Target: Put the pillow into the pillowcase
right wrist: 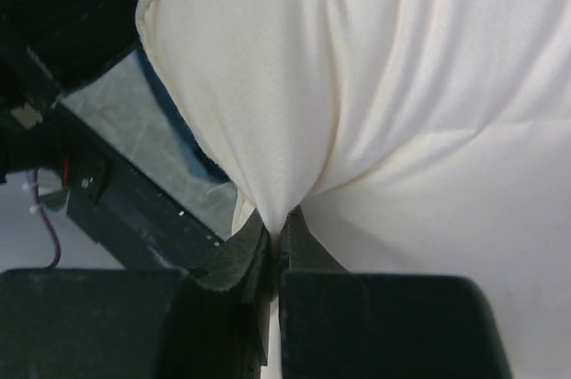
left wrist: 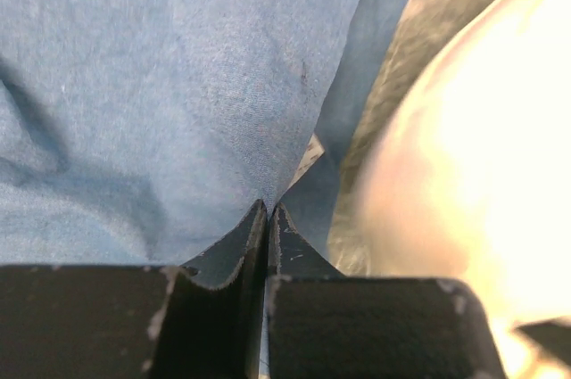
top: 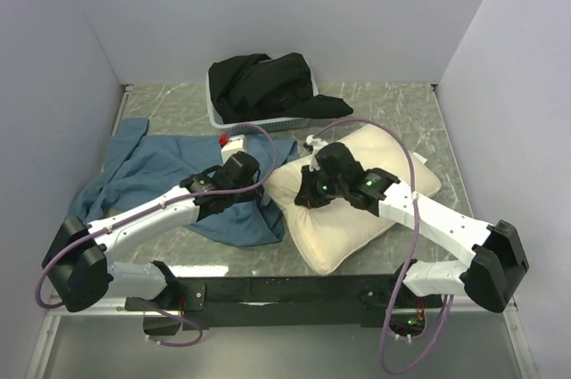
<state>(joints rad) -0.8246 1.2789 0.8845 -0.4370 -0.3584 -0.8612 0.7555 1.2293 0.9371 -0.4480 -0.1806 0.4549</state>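
The cream pillow lies on the table right of centre, and the slate-blue pillowcase is spread crumpled to its left. My left gripper sits at the pillowcase's right edge beside the pillow. In the left wrist view that gripper is shut on a fold of the pillowcase, with the pillow bright at the right. My right gripper rests on the pillow's left part. In the right wrist view it is shut, pinching a pulled-up fold of the pillow.
A white basket holding a black cloth stands at the back centre. The small red and white piece by the pillowcase's far edge is part of my left gripper. Walls close in the table on the left, back and right. The arms' black mounting bar runs along the near edge.
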